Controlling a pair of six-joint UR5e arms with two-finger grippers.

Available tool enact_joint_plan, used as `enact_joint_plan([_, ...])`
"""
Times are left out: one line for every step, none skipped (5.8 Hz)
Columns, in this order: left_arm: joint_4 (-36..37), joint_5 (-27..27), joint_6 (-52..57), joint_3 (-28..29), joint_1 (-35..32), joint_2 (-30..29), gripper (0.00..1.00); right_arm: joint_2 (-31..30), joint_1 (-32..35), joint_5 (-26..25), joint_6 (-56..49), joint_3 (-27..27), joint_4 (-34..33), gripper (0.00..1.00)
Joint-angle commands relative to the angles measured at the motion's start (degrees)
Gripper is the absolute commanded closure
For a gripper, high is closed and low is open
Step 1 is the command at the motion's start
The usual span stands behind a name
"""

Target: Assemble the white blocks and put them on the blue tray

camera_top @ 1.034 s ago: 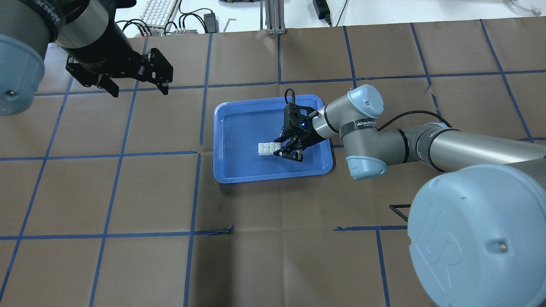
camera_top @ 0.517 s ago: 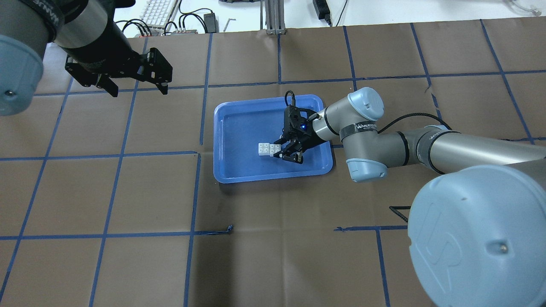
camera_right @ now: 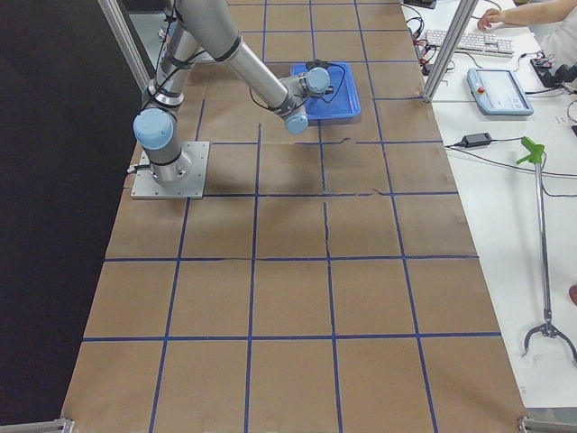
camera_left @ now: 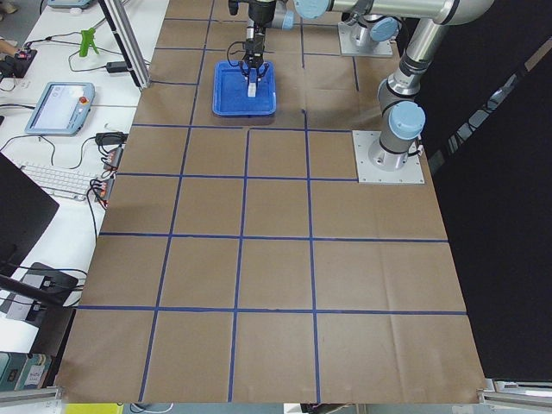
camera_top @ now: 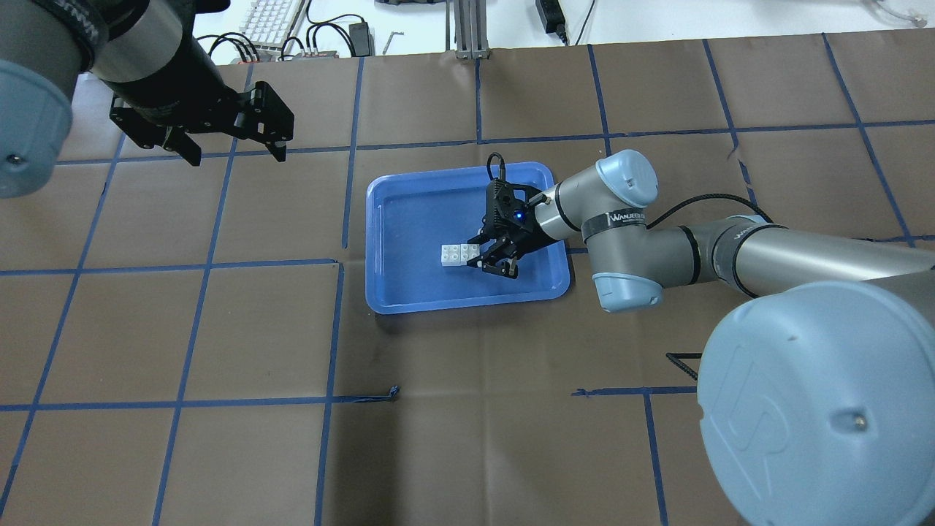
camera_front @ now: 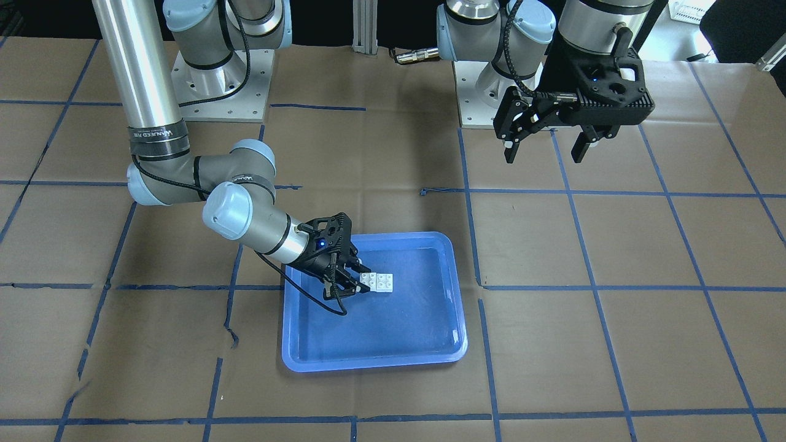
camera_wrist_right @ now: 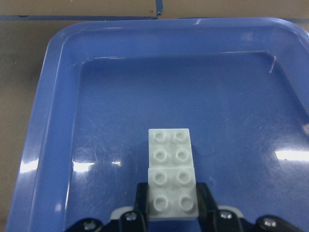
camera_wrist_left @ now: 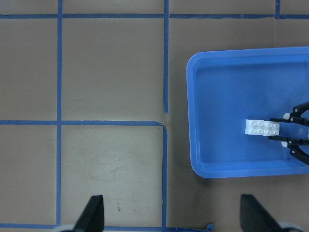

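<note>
Brown table (camera_top: 219, 329), blue tape grid (camera_top: 330, 329), blue tray (camera_top: 409, 212)

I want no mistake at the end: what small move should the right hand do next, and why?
Probably open the right hand slightly to release. The blocks already rest end to end on the tray floor, and the fingers press the near block's sides with no gap visible.

White lettering on the black band (camera_top: 619, 217) around the right arm's wrist section starts "WANJEE"; the letters after that are too small to make out. The front-facing view shows this band again, and a 2nd band (camera_front: 155, 132) on the silver tube (camera_front: 132, 67), only the first too blurred to read. The big blue cap (camera_top: 774, 416) bears a raised, unclear logo.
</note>
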Motion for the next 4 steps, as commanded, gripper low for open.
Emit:
enact_joint_plan([0.00,-0.07,0.00,0.00,0.00,0.00,0.01,0.10,0.00,-0.06,-0.04,0.00,-0.09,0.68])
enact_joint_plan([0.00,-0.07,0.00,0.00,0.00,0.00,0.01,0.19,0.00,0.02,-0.04,0.09,-0.01,0.67])
enact_joint_plan([0.00,0.02,0.00,0.00,0.00,0.00,0.01,0.71,0.00,0.02,-0.04,0.00,-0.09,0.65])
enact_joint_plan([0.00,-0.07,0.00,0.00,0.00,0.00,0.01,0.89,0.00,0.02,0.04,-0.09,-0.35,0.61])
